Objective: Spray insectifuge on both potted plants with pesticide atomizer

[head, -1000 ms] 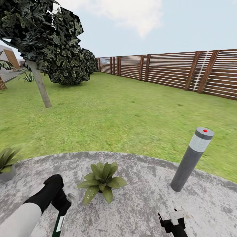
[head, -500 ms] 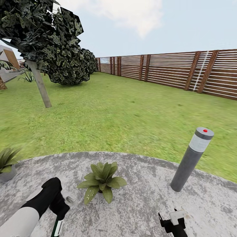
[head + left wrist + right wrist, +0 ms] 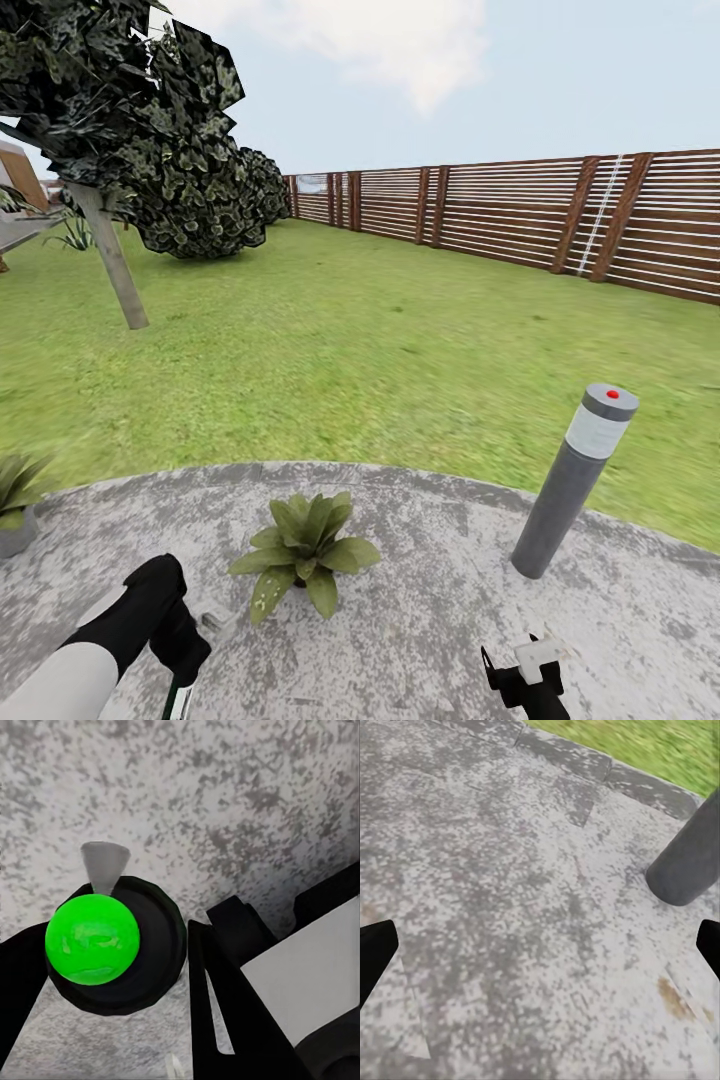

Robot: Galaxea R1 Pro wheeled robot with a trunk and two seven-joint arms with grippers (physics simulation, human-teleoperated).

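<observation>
Left gripper (image 3: 112,967) clenched on pesticide atomizer (image 3: 112,945) (above bare patio (image 3: 420,620)), right gripper (image 3: 540,945) released

I count two potted plants (image 3: 303,547) (image 3: 12,500) (one cut off at the frame's left edge), one grey bollard lamp (image 3: 572,482) at right, one tree (image 3: 110,130) upper left, and one atomizer (image 3: 112,949) in my pincer.

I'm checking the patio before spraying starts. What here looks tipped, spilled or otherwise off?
Nothing stands out: the bollard lamp is standing upright. The nearer potted plant sits upright on the stone patio, and nothing looks spilled.
</observation>
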